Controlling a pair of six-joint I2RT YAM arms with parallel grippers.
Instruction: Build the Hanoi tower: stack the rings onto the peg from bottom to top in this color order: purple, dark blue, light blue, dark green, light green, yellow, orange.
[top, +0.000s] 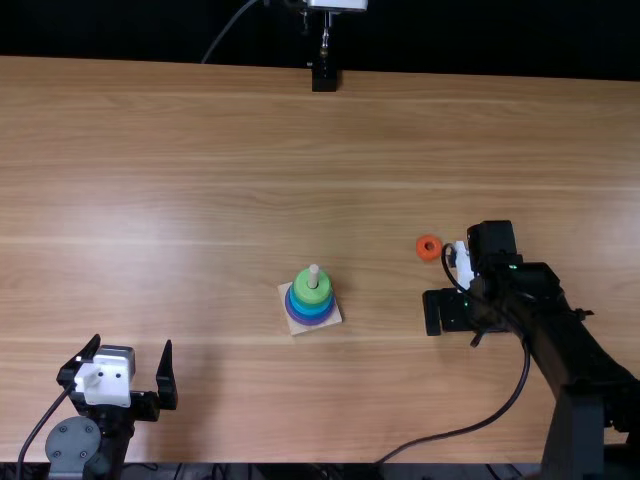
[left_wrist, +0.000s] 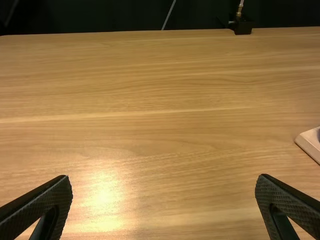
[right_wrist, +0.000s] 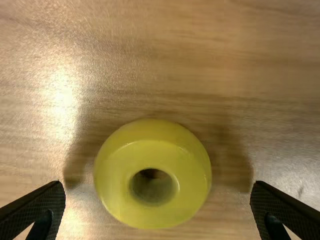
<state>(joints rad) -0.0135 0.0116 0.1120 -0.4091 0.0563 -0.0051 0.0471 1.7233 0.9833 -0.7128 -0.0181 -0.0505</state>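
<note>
Nearest thing first: a black cable (top: 451, 435) curves over the near edge of the table (top: 230, 200), right of the middle. Over on the near left is the left claw (top: 132, 342), spread wide with nothing between its fingers.

A bit farther off, around the middle, there's the wooden base (top: 297, 328) sitting a little askew. The stack on it goes purple ring (top: 312, 321) at the bottom, then blues, then a light green ring (top: 303, 291) on top, with the tip of the peg (top: 313, 274) poking out. Can't really tell from here if there's a darker green tucked under that top one.

Right of the base is the right claw (top: 458, 308), low over the table and also released. The yellow ring (right_wrist: 117, 185) lies flat on the wood between its fingers, hole up, touching neither one.

Slightly farther than that, just beside the right claw, the orange ring (top: 419, 248) is lying on the table too. Way back at the far edge, there's a black mount (top: 325, 78).
</note>
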